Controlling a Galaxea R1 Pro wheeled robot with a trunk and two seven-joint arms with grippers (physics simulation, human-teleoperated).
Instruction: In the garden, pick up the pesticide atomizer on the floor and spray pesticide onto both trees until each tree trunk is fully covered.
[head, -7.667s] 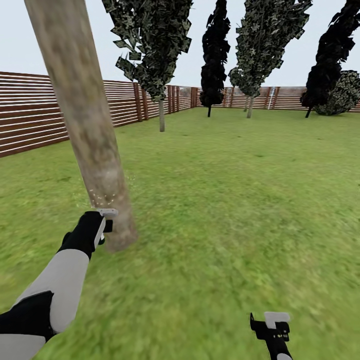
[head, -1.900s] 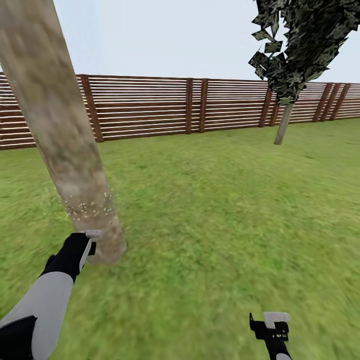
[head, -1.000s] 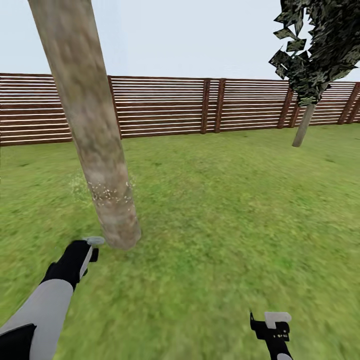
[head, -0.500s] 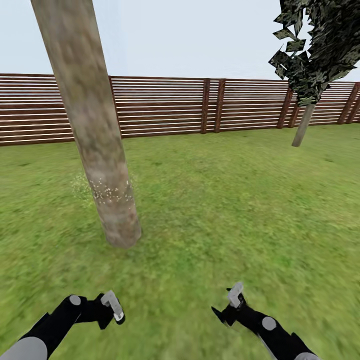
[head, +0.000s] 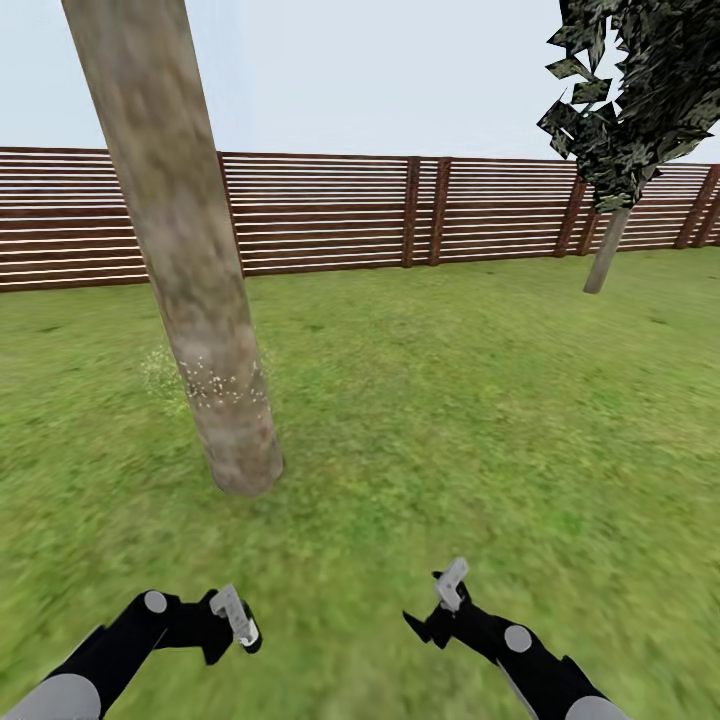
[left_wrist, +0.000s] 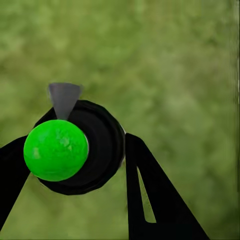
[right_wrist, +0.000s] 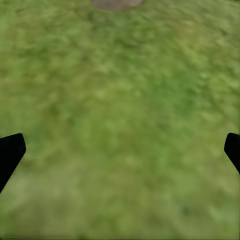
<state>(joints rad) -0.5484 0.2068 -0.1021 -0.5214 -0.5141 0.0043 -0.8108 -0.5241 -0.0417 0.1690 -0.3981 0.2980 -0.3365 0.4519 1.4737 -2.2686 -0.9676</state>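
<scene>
Black fingers (left_wrist: 150, 200) of our left gripper (left_wrist: 75, 165) are closing on the pesticide atomizer (left_wrist: 82, 150): in the left wrist view one finger is pressing against its dark round body and the other is meeting it from the opposite side. We are seeing the atomizer end-on, a black disc with a bright green ball at its left side and a small grey wedge at its rim. In the head view the left gripper (head: 232, 622) is hanging low over the floor (head: 450, 420), and the atomizer there is too small and too masked by the gripper for us to make out its form.

Our right gripper (head: 440, 605) is hanging at a like height on the other side. In the right wrist view its fingers (right_wrist: 10, 152) are standing wide apart at the two edges, nothing between them, with blurred grass behind.

Ahead of the left gripper, the near tree trunk (head: 185, 250) is rising from the grass, mottled grey-tan, with a band of pale specks low on its bark. Its top is cut off by the frame. A second tree (head: 625, 110) is standing far off to the right, near the wooden fence (head: 330, 210); its crown is cropped too.
</scene>
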